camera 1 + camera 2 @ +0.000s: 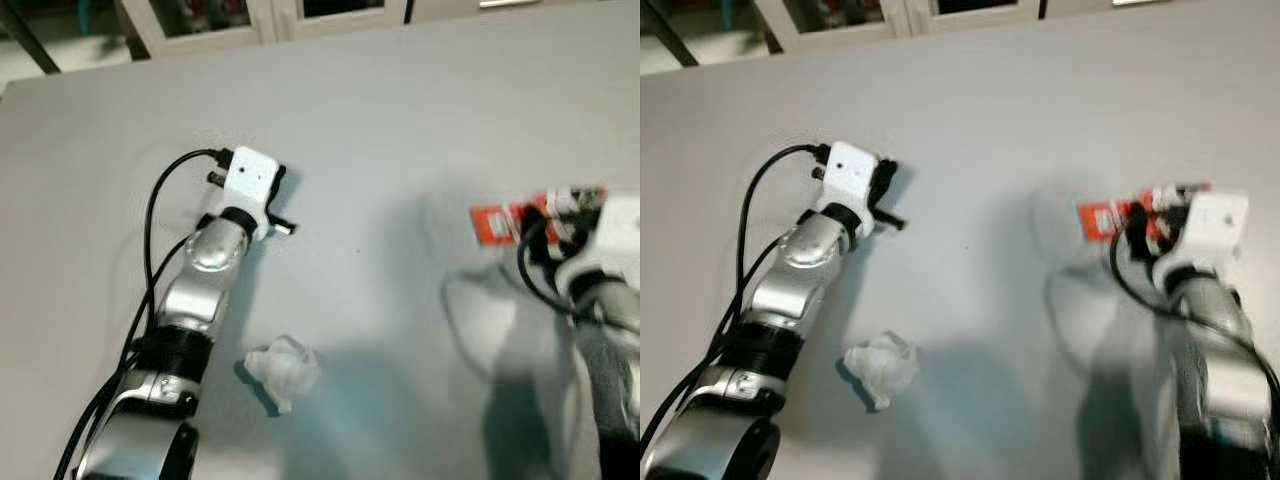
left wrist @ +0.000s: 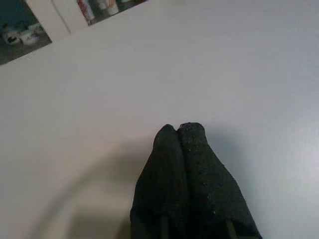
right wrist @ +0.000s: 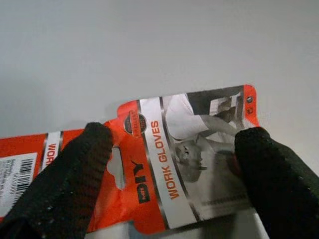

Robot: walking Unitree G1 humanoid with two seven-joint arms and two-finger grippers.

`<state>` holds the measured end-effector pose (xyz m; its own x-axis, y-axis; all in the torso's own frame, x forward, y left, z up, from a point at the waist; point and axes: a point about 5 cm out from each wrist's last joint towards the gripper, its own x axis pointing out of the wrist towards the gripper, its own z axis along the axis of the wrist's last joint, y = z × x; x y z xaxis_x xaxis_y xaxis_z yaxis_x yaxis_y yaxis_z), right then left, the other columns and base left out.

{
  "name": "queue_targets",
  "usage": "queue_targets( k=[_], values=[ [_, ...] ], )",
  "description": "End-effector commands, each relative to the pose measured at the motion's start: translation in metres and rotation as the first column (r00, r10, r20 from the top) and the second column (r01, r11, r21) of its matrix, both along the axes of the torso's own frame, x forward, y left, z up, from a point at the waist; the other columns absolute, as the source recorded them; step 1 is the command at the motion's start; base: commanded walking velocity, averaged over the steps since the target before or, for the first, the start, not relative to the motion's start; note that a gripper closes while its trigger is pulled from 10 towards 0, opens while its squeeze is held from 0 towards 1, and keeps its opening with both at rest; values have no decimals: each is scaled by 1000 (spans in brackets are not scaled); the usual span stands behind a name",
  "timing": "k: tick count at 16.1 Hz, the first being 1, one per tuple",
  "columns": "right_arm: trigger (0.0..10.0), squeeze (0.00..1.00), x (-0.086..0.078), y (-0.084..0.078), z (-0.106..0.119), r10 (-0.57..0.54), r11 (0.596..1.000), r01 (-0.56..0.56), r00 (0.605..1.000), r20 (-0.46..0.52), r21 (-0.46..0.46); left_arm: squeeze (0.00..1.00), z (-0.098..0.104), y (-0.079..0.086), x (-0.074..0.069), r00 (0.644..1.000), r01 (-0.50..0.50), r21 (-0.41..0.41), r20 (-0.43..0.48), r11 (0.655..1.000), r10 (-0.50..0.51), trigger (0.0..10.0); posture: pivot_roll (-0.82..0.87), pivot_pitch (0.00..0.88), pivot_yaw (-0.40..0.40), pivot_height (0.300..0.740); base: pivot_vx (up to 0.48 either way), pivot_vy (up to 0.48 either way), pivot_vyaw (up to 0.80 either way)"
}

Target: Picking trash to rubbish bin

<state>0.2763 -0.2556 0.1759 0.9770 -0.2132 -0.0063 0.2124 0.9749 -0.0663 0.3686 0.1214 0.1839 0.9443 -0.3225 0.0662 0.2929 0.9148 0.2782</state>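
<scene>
Danger: right gripper, jaws wide and empty astride the flat glove card, may skid off; left gripper closed, empty.

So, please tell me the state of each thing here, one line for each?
Work gloves card: flat on the table, between open fingers, not gripped.
Crumpled tissue: on the table, untouched.
Right gripper: open, straddling the card.
Left gripper: shut, empty, above the table.
</scene>
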Motion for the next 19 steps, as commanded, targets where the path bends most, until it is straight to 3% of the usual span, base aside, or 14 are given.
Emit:
queue_targets(
  k=[1, 4, 7, 9, 11, 13, 14, 16, 19],
  values=[
    [10000, 0, -10, 5, 4, -4, 1000, 4, 1000, -4, 1, 0, -6, -1, 0, 1000, -1, 2, -14, 1000, 1, 10000, 188, 230, 113, 740, 0, 0, 0],
    [10000, 0, -51, 18, 12, -31, 997, 30, 1000, -1, -73, 0, -4, -13, 6, 1000, 23, -21, -10, 1000, -23, 10000, 144, 199, 110, 740, 0, 0, 0],
    [10000, 0, -73, 21, 19, -99, 993, 101, 994, 35, -65, 0, -6, -20, 9, 999, 32, -35, -8, 999, -32, 10000, 113, 178, 106, 740, 0, 0, 0],
    [10000, 0, -79, 24, 22, -138, 981, 146, 988, 71, -126, 0, -7, -23, 10, 999, 35, -43, -9, 998, -35, 10000, 97, 166, 99, 740, 0, 0, 0],
    [10000, 0, -78, 30, 23, -114, 990, 123, 987, 115, -75, 0, -9, -28, 11, 999, 37, -55, -10, 998, -38, 10000, 91, 158, 93, 740, 0, 0, 0],
    [10000, 0, -71, 27, 25, -129, 987, 140, 984, 126, -79, 0, -10, -30, 11, 999, 38, -65, -10, 997, -38, 10000, 87, 155, 86, 740, 0, 0, 0],
    [10000, 0, -62, 23, 28, -105, 962, 135, 985, 136, -236, 0, -12, -31, 10, 999, 38, -67, -12, 997, -39, 10000, 87, 155, 84, 740, 0, 0, 0],
    [10000, 0, -50, 14, 23, -138, 951, 161, 985, 102, -265, 0, -13, -31, 10, 999, 38, -69, -12, 997, -39, 10000, 97, 160, 81, 740, 0, 0, 0],
    [10000, 0, -45, 3, 15, -304, 951, 307, 950, 68, -37, 0, -13, -27, 10, 999, 31, -66, -9, 997, -32, 10000, 116, 168, 79, 740, 0, 0, 0]
  ],
)
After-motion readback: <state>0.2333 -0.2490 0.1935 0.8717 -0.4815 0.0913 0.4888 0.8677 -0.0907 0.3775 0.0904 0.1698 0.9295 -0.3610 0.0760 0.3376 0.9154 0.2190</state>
